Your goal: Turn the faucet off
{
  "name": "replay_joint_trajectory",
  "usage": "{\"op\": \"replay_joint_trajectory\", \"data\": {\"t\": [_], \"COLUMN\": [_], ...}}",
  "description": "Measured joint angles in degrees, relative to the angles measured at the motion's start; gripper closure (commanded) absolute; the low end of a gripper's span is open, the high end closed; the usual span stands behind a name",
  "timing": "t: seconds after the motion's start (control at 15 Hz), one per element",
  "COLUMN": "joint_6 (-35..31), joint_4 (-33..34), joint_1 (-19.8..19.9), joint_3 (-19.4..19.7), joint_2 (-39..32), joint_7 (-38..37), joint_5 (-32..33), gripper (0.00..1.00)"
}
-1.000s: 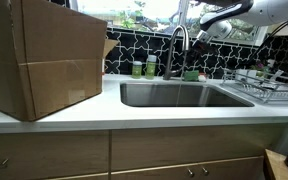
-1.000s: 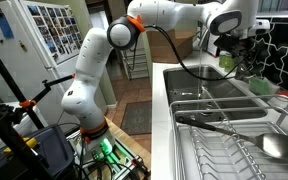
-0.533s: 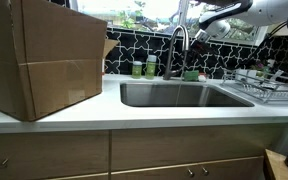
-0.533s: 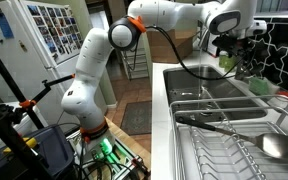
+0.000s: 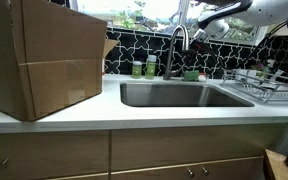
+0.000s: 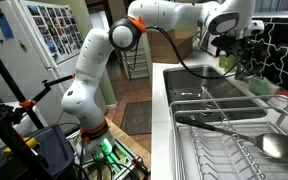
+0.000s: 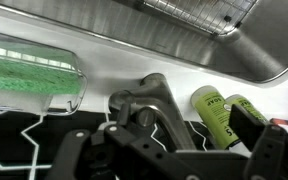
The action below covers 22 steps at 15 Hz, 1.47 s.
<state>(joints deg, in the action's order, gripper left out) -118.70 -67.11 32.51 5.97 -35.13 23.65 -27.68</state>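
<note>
Little has shifted since a second ago: my arm reaches over the sink to the faucet at its far rim. The gripper sits by the arch, fingers apart, placed to push it off. Green bottles stand left, clear.

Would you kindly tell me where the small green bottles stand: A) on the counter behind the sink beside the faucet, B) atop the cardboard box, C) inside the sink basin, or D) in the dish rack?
A: in an exterior view the green bottles stand on the counter behind the sink, next to the faucet base.
</note>
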Motion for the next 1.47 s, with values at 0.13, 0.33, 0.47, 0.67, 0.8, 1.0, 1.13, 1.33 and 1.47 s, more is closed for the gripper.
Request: {"op": "replay_joint_trajectory", "data": {"t": [0.13, 0.33, 0.47, 0.67, 0.8, 1.0, 1.13, 1.33, 1.47], "joint_6": [0.0, 0.0, 0.2, 1.3, 2.4, 7.4, 13.0, 19.8, 23.5], "joint_4": [0.0, 0.0, 0.0, -0.4, -1.4, -4.8, -8.0, -13.6, -17.6], "joint_1": [0.0, 0.1, 0.3, 1.0, 2.2, 4.8, 6.6, 8.5, 9.2], "joint_3": [0.0, 0.0, 0.0, 0.4, 0.8, 1.2, 1.6, 2.6, 3.3], "joint_2": [0.0, -0.1, 0.0, 0.9, 2.4, 6.7, 10.7, 17.2, 21.9], "joint_7": [0.4, 0.5, 0.3, 0.0, 0.0, 0.2, -0.1, -3.6, -7.2], "joint_5": [0.0, 0.0, 0.0, 0.0, 0.0, -0.6, -1.4, -3.4, -4.1], "gripper": [0.00, 0.00, 0.00, 0.00, 0.00, 0.00, 0.00, 0.00, 0.00]}}
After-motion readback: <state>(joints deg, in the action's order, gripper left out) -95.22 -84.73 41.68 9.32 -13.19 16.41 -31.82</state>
